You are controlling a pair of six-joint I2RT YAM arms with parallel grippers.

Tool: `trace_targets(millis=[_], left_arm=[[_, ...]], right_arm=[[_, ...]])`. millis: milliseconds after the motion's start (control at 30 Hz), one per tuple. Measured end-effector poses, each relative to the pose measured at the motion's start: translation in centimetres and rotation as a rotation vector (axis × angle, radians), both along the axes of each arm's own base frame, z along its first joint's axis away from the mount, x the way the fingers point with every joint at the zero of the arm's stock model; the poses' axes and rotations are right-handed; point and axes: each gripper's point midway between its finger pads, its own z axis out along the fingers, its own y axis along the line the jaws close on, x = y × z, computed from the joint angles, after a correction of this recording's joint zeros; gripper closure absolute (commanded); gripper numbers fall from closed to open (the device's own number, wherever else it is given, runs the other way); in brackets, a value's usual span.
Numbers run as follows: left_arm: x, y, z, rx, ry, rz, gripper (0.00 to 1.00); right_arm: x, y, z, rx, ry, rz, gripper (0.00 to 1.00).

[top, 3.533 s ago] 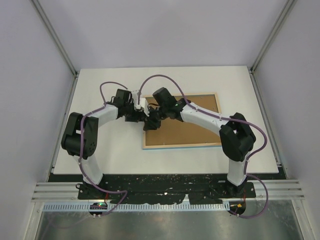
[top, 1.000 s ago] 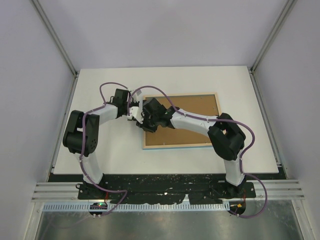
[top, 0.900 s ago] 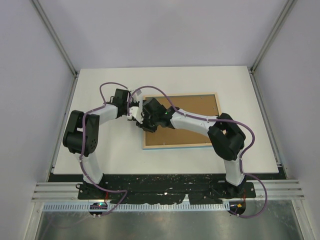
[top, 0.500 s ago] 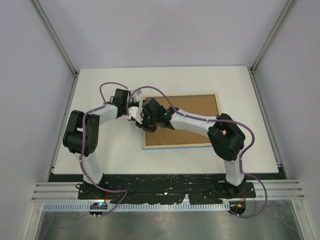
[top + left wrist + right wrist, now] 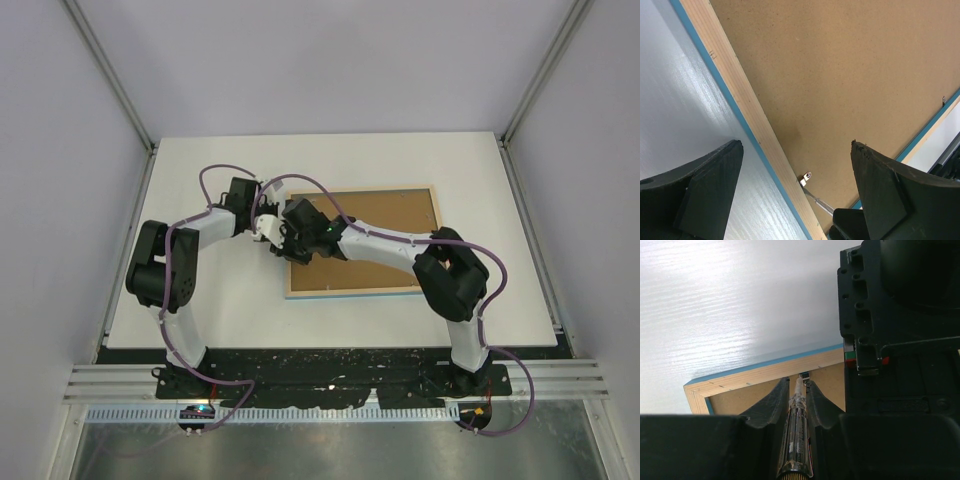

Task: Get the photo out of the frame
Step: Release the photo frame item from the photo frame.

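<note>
Brown backing board (image 5: 340, 275) faces up, so the frame (image 5: 350, 291) lies face down on the tabletop (image 5: 220, 300), long axis left to right, with the photo hidden beneath. My right tool (image 5: 797, 385) is clamped on a metal rod (image 5: 796, 430), its tip at the tab (image 5: 805, 178) on the left rail. The left tool (image 5: 796, 145) gapes empty astride that rail, with open tabletop to its left.

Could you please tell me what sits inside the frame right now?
A plain brown backing board fills the frame, with a small metal clip at its edge. Anything beneath the board, the photo included, is covered and cannot be seen.
</note>
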Motion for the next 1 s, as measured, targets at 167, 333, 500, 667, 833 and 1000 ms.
trace_targets(millis=[167, 333, 500, 667, 833, 1000], left_arm=[[0.02, -0.01, 0.02, 0.000, -0.001, 0.000, 0.07], [0.01, 0.00, 0.01, 0.000, -0.001, 0.000, 0.07], [0.01, 0.00, 0.01, 0.000, -0.001, 0.000, 0.07], [0.02, -0.01, 0.02, 0.000, -0.001, 0.000, 0.08], [0.02, -0.01, 0.02, 0.000, -0.001, 0.000, 0.08], [0.04, -0.01, 0.04, 0.000, -0.001, 0.000, 0.08]], right_arm=[[0.13, 0.05, 0.02, -0.005, -0.015, -0.006, 0.92], [0.26, 0.11, 0.02, -0.008, -0.028, -0.006, 0.92], [0.32, 0.09, 0.02, -0.014, -0.038, -0.004, 0.92], [0.34, 0.07, 0.00, -0.018, -0.045, -0.003, 0.92], [0.44, 0.09, -0.04, -0.020, -0.056, -0.005, 0.92], [0.55, 0.14, -0.02, -0.022, -0.069, -0.006, 0.92]])
